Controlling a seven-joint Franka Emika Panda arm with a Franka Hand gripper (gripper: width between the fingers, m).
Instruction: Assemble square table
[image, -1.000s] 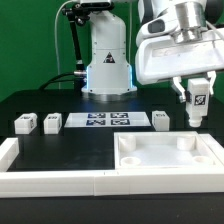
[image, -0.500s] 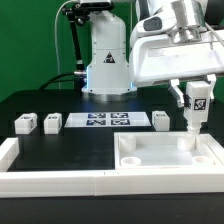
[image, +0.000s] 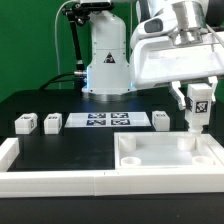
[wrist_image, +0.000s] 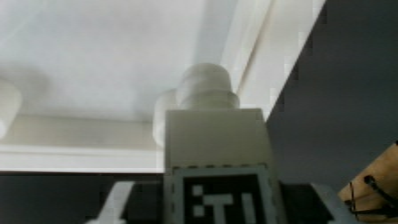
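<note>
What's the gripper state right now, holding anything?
Gripper: shut on a table leg, held upright at the far corner of the square tabletop on the exterior view's right.

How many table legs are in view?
4. Two legs at the exterior view's left, a third leg beside the marker board toward that view's right, a fourth leg in the gripper over the tabletop.

I see the pincer (image: 198, 98) has moved level since a second ago, and the leg block (image: 196, 118) in its grip has come along with it. The leg's lower end hung clear above the square slab (image: 165, 172). It still hangs clear above the corner post (image: 189, 141) directly below the pincer.
</note>
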